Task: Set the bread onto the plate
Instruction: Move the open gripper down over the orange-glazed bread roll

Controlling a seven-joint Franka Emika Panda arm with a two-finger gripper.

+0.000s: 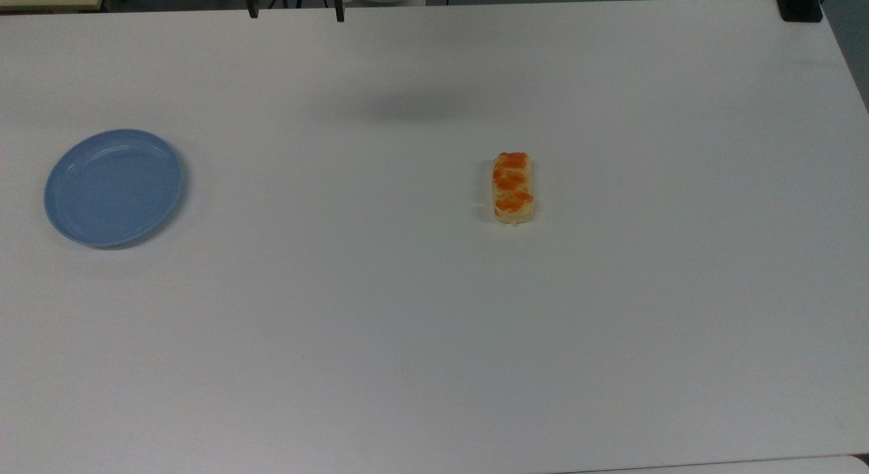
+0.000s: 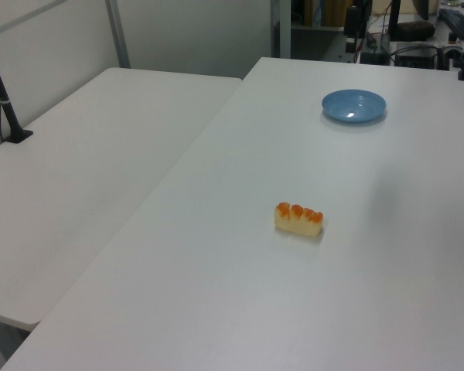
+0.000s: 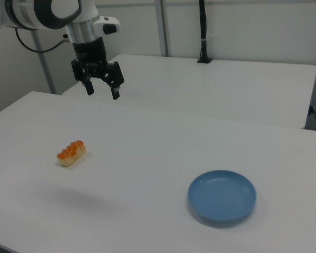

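A smooth matt white table (image 1: 407,324) carries a light-blue plate (image 1: 113,187) of plastic look (faint sheen along its rim) and a pale bread roll (image 1: 512,187) with glossy orange glazed patches; the black gripper (image 3: 101,89) looks matt beneath a glossy white arm (image 3: 47,13).
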